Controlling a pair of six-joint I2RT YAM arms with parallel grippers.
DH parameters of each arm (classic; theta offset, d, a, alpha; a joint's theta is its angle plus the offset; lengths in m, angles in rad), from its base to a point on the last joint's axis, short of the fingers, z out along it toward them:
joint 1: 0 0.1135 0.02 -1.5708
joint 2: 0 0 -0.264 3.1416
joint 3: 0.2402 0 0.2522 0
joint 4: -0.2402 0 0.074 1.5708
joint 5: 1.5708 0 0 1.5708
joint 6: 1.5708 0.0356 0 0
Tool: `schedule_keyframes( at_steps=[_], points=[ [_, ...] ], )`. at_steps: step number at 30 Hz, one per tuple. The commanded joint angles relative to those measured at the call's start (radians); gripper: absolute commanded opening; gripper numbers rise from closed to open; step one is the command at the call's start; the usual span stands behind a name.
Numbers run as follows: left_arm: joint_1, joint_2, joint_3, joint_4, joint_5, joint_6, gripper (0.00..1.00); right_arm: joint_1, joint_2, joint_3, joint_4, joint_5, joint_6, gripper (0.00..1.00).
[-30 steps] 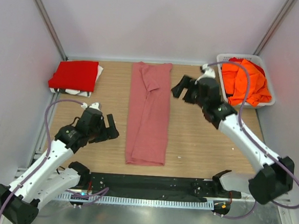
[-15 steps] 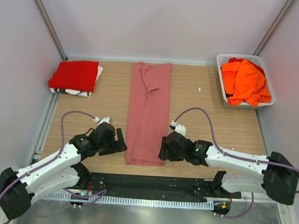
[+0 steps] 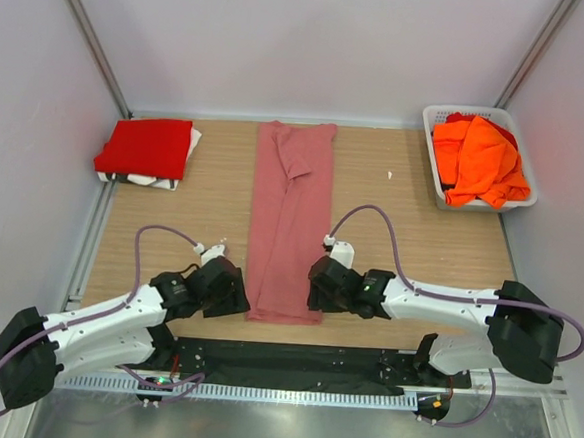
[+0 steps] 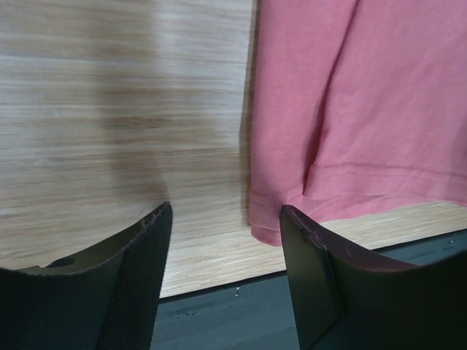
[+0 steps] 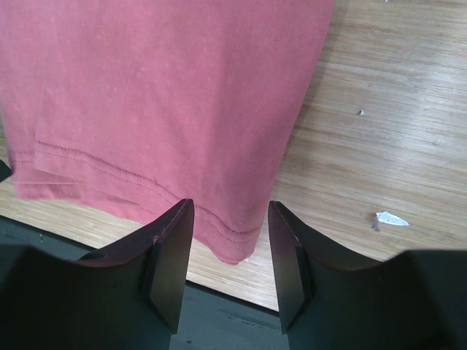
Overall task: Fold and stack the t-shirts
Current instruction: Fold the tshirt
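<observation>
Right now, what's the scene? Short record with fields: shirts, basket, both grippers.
pink shirt: dusty rose-pink cloth t-shirt, folded into a long strip, flat in the middle of the wooden table
red shirt: bright red cloth t-shirt, folded, far left corner
orange shirts: bright orange cloth t-shirts, heaped in the white lattice plastic basket, far right
left gripper: jaws apart, at the strip's near left hem corner
right gripper: jaws apart, straddling the strip's near right hem corner
held: nothing gripped

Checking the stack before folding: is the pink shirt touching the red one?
Apart. The top view shows bare table between the pink shirt and the red shirt.
</observation>
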Motion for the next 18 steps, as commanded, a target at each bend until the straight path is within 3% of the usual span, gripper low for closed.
schedule_keyframes(
  at_steps=[1,9,18],
  points=[
    [-0.021,0.012,-0.027,0.063,-0.039,-0.038,0.62,0.007,0.01,0.044,0.0,0.051,0.004,0.5],
    [-0.034,0.018,-0.059,0.137,-0.064,-0.049,0.62,0.01,0.019,0.052,-0.009,0.044,0.001,0.48],
    [-0.043,0.069,-0.073,0.175,-0.064,-0.045,0.44,0.03,0.058,0.069,-0.005,0.033,0.0,0.46]
  ],
)
